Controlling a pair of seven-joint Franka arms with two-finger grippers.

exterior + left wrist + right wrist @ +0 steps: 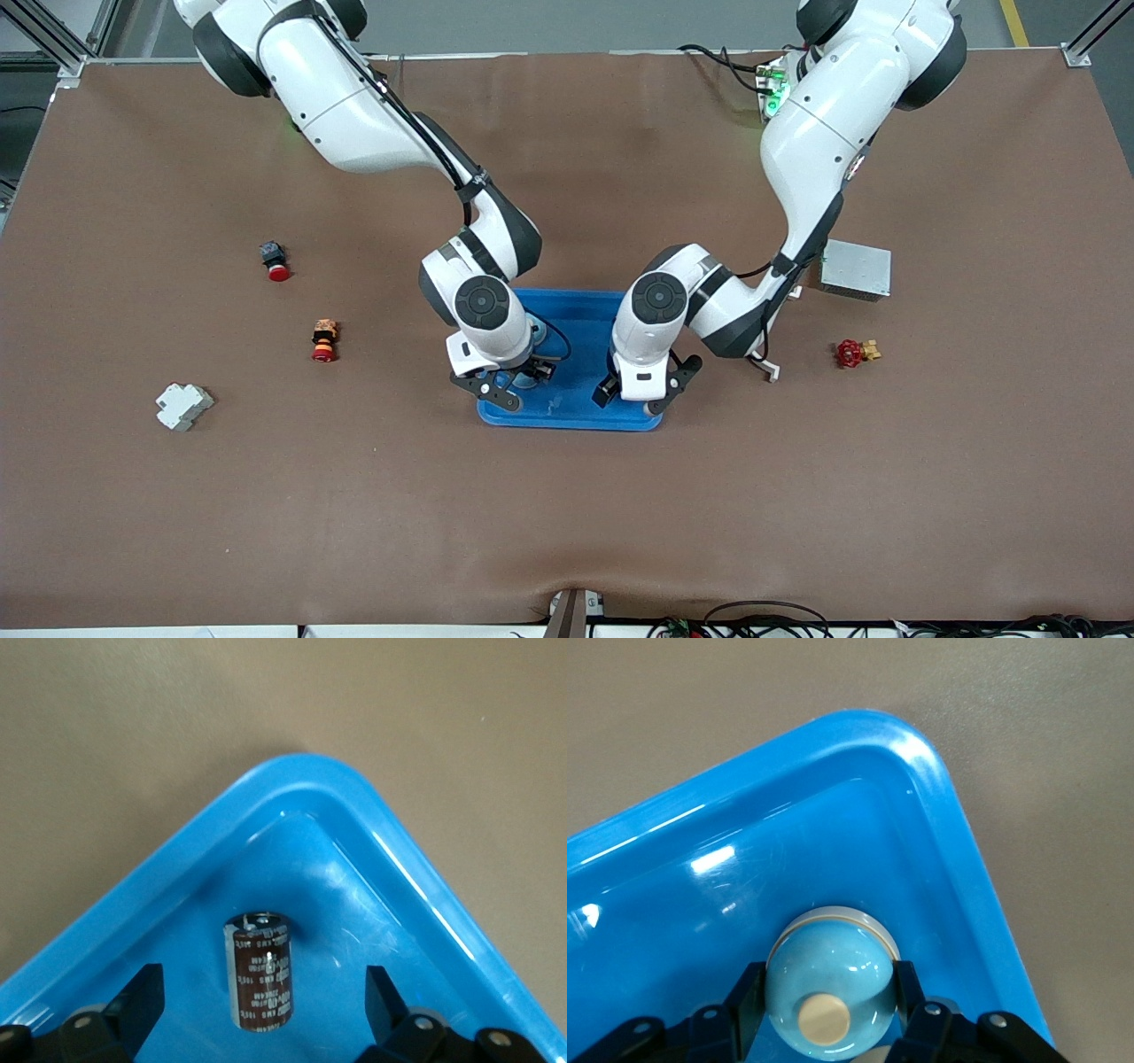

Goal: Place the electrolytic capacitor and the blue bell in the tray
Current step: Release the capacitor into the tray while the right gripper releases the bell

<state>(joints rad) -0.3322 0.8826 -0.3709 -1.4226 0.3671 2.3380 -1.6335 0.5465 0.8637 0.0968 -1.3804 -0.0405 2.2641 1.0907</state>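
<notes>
The bright blue tray (pixel 580 317) lies mid-table. My left gripper (pixel 631 399) is over the tray's corner nearest the front camera, toward the left arm's end. In the left wrist view it (pixel 261 1010) is open, and the dark brown electrolytic capacitor (pixel 260 970) rests on the tray floor (pixel 354 904) between its spread fingers (pixel 142 999), touching neither. My right gripper (pixel 514 385) is over the tray's other near corner. In the right wrist view it (pixel 827 1001) is shut on the pale blue bell (pixel 827 988) inside the tray (pixel 939 788). The arms hide most of both objects in the front view.
A grey metal box (pixel 855 268) and a red valve (pixel 855 353) lie toward the left arm's end. A black button with a red cap (pixel 275 261), an orange and red button (pixel 324 341) and a white plastic part (pixel 183 406) lie toward the right arm's end.
</notes>
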